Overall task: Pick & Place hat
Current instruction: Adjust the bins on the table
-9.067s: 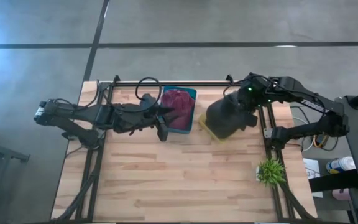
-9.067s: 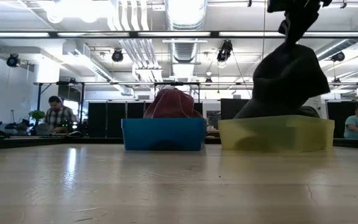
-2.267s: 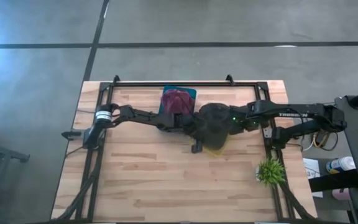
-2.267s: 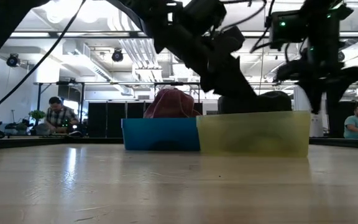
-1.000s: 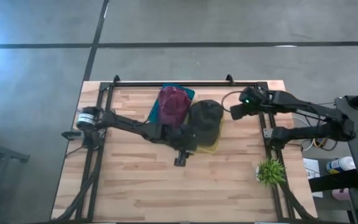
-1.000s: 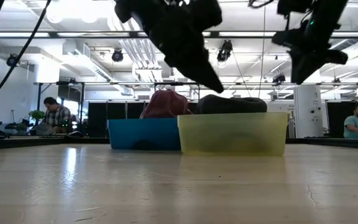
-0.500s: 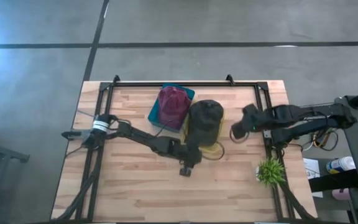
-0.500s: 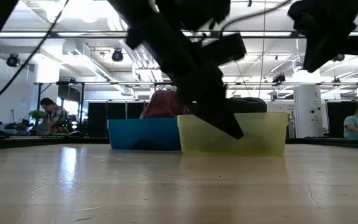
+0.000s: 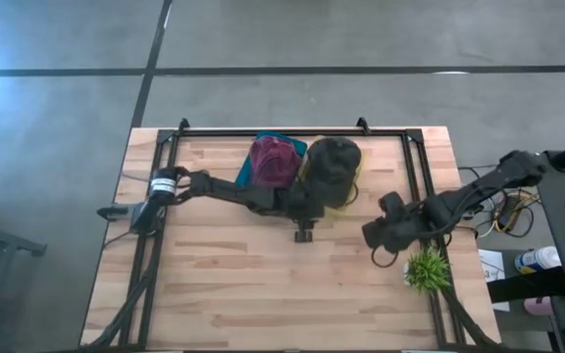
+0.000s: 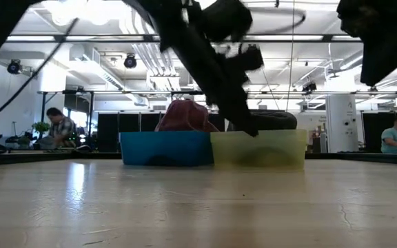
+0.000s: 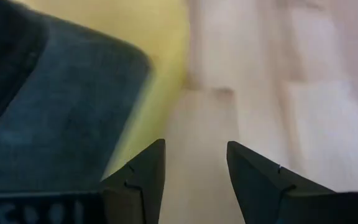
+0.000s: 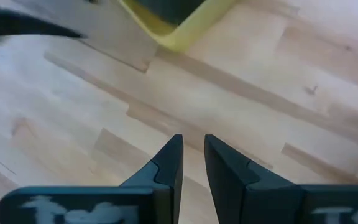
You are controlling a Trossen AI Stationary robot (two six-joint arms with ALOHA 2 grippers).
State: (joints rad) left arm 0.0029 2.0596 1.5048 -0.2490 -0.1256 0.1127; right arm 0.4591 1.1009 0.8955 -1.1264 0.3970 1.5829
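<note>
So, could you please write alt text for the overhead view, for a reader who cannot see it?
Seen from above, a dark hat fills a yellow bin beside a blue bin holding a maroon hat at the wooden table's far edge. The left claw hangs open beside the yellow bin; the right claw waits empty near a small green plant.

Black hat (image 9: 333,167) in yellow bin (image 10: 257,148); maroon hat (image 9: 272,161) in blue bin (image 10: 164,148).

yellow bin (image 9: 353,175): mostly hidden by dark hat (image 9: 333,169) | left arm blurred
</note>
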